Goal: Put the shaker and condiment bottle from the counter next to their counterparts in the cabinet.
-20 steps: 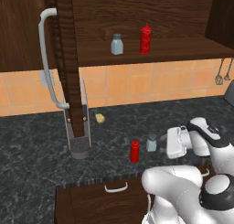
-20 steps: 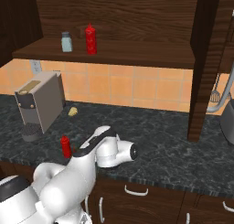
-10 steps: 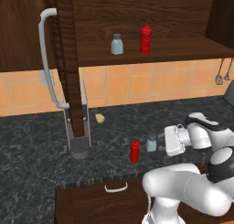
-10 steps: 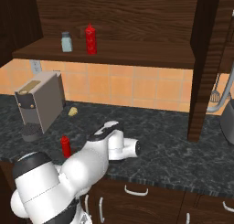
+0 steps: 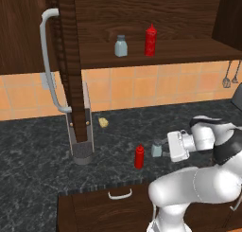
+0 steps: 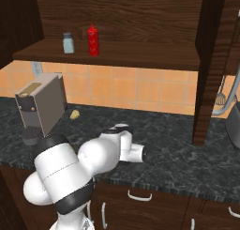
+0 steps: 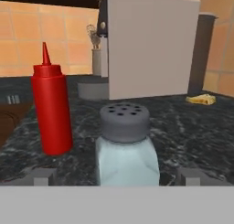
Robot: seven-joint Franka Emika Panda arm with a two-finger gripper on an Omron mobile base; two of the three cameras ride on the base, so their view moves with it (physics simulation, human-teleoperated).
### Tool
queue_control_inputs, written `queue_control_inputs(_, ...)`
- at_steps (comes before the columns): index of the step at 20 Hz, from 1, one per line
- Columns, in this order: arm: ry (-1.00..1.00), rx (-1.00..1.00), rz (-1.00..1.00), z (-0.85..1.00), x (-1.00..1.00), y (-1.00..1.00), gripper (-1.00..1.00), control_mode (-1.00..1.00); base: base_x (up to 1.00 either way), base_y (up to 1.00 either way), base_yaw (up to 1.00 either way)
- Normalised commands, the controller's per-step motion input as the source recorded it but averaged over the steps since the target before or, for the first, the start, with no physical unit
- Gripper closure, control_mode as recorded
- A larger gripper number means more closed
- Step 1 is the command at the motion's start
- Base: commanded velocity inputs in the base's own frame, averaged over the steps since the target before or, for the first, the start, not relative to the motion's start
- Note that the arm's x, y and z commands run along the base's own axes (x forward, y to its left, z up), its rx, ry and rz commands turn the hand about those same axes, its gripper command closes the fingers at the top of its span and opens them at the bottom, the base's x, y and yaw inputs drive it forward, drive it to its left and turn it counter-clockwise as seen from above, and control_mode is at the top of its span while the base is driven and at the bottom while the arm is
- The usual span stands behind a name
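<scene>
Your cabinet (image 5: pixel 142 18) stands open above the surface (image 5: pixel 38 150), its door (image 5: pixel 66 60) swung out edge-on, and the matching shaker (image 5: pixel 121 45) and red bottle (image 5: pixel 150 40) wait side by side on its shelf. Below, you see the arm has swung low and forward over the last second, bringing the end effector (image 5: pixel 163 149) level with the surface and right up to the counter shaker (image 5: pixel 156 148). In the hand view that shaker (image 7: pixel 125 147) now sits between the two fingertips (image 7: pixel 42 176), which stand wide apart on either side and do not yet touch it. The second red bottle (image 5: pixel 139 156) stands just beside it, upright, nearer the coffee machine. You appear to be lined up for the first pick: closing on the shaker looks like the next move, with nothing lifted yet and both items left to shelve.
</scene>
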Motion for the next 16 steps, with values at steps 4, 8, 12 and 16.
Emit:
queue_control_inputs(4,0.00,0.09,0.04,-0.10,0.22,0.00,-1.00,-1.00,0.00,0.00,0.00)
queue_control_inputs(8,0.00,0.09,0.03,-0.12,0.20,0.00,-1.00,-1.00,0.00,0.00,0.00)
queue_control_inputs(12,0.00,0.07,0.04,-0.19,0.16,0.00,-1.00,-1.00,0.00,0.00,0.00)
queue_control_inputs(16,0.04,0.04,0.04,-0.25,0.07,0.09,1.00,-1.00,0.00,0.00,0.00)
